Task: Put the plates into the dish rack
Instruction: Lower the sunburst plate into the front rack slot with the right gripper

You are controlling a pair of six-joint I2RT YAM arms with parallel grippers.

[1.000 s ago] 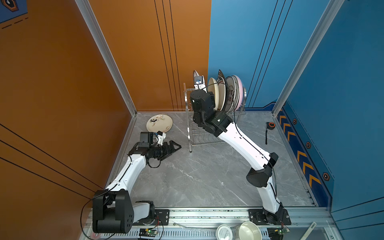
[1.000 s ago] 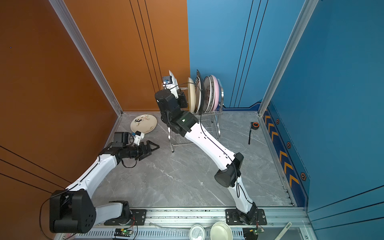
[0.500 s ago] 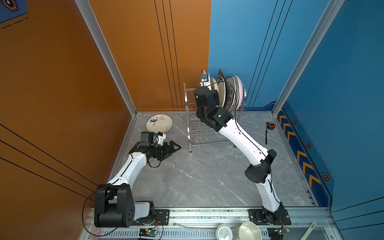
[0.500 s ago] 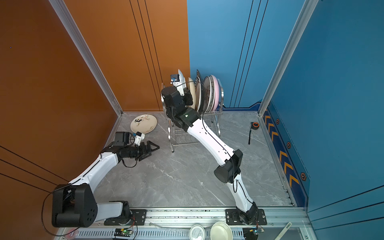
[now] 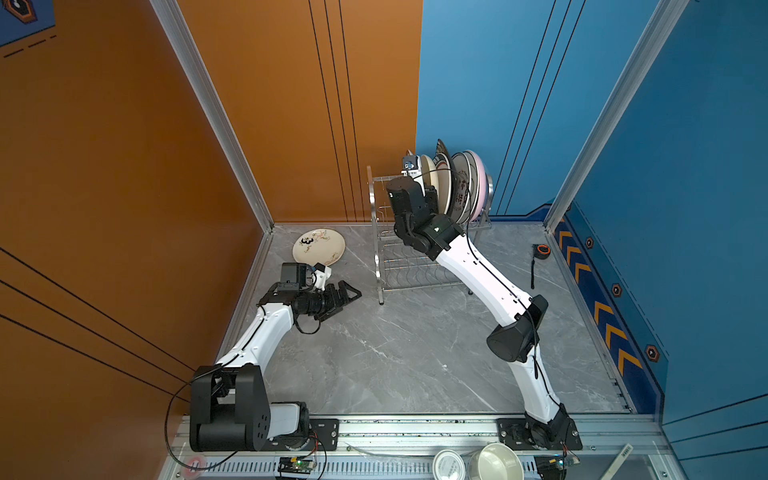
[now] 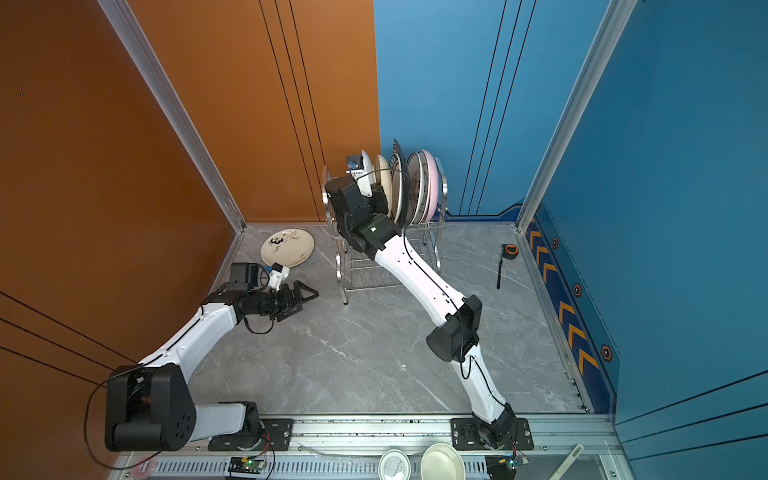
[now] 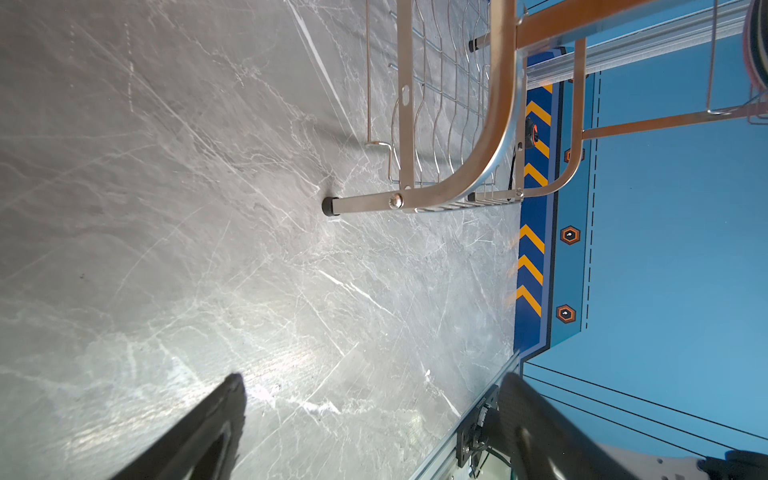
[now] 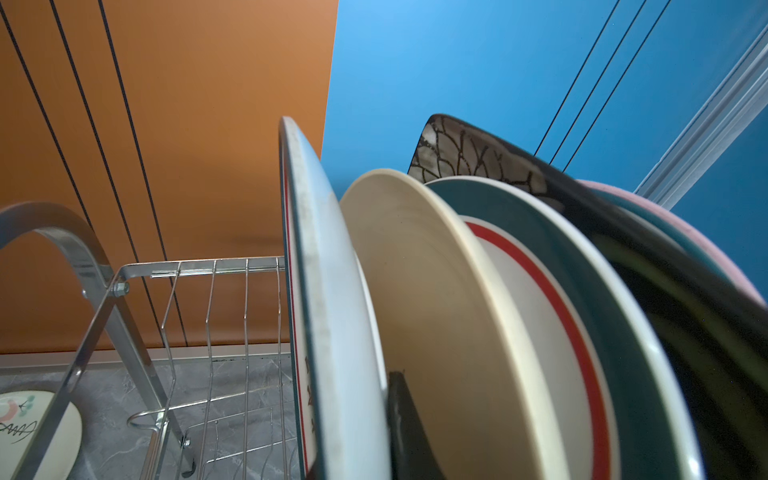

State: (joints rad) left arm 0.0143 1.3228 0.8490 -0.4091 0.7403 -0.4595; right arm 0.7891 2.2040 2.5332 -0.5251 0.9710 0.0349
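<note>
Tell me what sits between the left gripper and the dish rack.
Nothing; only bare grey tabletop separates the left gripper from the nearest leg of the dish rack, clearest in the left wrist view.

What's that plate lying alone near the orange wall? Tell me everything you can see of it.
The panda plate is round, cream and glossy, painted with a black panda and thin sprigs with pinkish marks. It lies flat, face up, on the grey marble-look table in the far corner by the orange wall, left of the dish rack and apart from it. The left arm's fingers, open, are just in front of it; nothing seems to touch it.
</note>
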